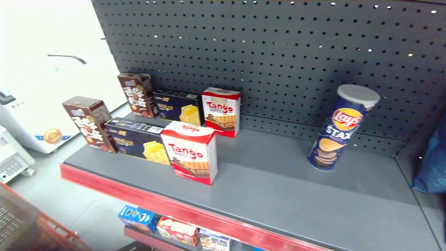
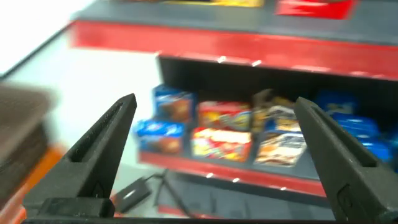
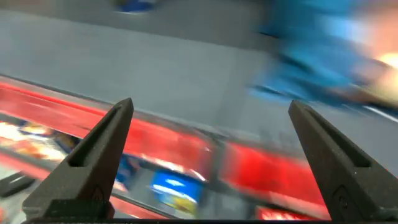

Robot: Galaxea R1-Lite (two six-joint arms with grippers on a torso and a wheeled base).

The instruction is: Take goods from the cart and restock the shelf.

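Mostly cut off at the corner sits the cart (image 1: 21, 223); left gripper (image 2: 214, 104) and right gripper (image 3: 210, 106) both hang with fingers apart, empty, facing blurred boxes (image 2: 222, 134).

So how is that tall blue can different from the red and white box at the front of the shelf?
The can is a round dark blue tube with a grey lid; the front box is a flat-sided red and white carton. The can stands alone on the right, near the pegboard; the front box stands beside other boxes on the left. Both are upright on the grey shelf.
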